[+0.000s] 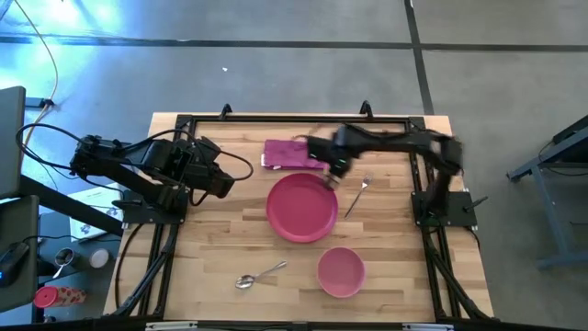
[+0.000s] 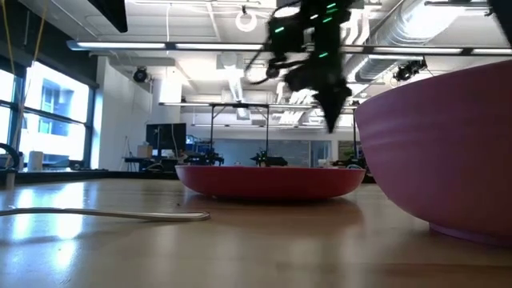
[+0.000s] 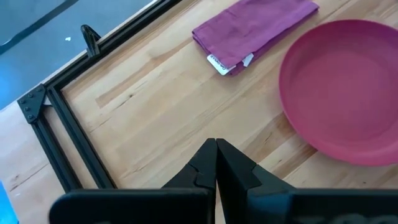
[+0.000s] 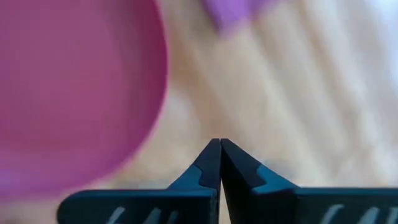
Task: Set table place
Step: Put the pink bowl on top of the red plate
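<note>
The pink plate (image 1: 301, 208) lies flat in the middle of the wooden table (image 1: 211, 248). The pink bowl (image 1: 341, 271) stands near the front edge and fills the right of the low view (image 2: 448, 160). The spoon (image 1: 259, 274) lies left of the bowl. The fork (image 1: 358, 196) lies right of the plate. The folded magenta napkin (image 1: 289, 154) lies beyond the plate. My right gripper (image 1: 335, 175) is shut and empty, in the air above the plate's far right rim (image 4: 219, 142). My left gripper (image 1: 225, 184) is shut and empty, left of the plate (image 3: 216, 143).
A black rail frame (image 1: 294, 119) edges the table; its corner shows in the left wrist view (image 3: 43, 99). Bare wood lies between my left gripper and the napkin (image 3: 255, 31). The spoon's handle (image 2: 104, 214) lies across the near left of the low view.
</note>
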Action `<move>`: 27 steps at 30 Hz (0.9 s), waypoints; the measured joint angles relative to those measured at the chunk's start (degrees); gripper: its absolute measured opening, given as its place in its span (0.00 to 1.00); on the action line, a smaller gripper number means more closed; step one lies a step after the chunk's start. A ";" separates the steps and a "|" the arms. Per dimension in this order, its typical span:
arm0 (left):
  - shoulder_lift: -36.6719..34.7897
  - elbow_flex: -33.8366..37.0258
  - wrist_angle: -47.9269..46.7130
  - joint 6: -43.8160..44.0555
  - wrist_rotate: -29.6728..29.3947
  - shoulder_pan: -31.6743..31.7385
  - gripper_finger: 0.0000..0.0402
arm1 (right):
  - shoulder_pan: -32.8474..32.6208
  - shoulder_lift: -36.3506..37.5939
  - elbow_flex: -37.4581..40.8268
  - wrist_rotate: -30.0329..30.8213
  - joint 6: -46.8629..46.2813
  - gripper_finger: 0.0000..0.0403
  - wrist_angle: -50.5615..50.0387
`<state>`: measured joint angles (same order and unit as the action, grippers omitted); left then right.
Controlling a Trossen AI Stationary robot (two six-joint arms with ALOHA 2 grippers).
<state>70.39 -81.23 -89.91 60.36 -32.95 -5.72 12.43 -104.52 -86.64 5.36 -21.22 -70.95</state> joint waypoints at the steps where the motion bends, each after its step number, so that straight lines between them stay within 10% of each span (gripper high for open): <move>1: 0.00 0.00 0.05 -0.21 0.00 0.00 0.00 | -1.12 3.82 4.00 -1.93 -3.41 0.00 0.21; 12: 0.00 0.00 0.36 -0.58 -0.21 0.09 0.00 | -22.33 32.67 21.85 -4.40 -31.83 0.00 6.35; 27: 0.01 0.00 3.06 -0.29 -0.31 0.09 0.00 | -29.78 24.03 22.00 -8.89 -30.46 0.29 11.94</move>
<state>70.40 -81.23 -86.85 60.07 -33.26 -5.63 -17.35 -80.48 -64.64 -3.54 -51.68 -59.01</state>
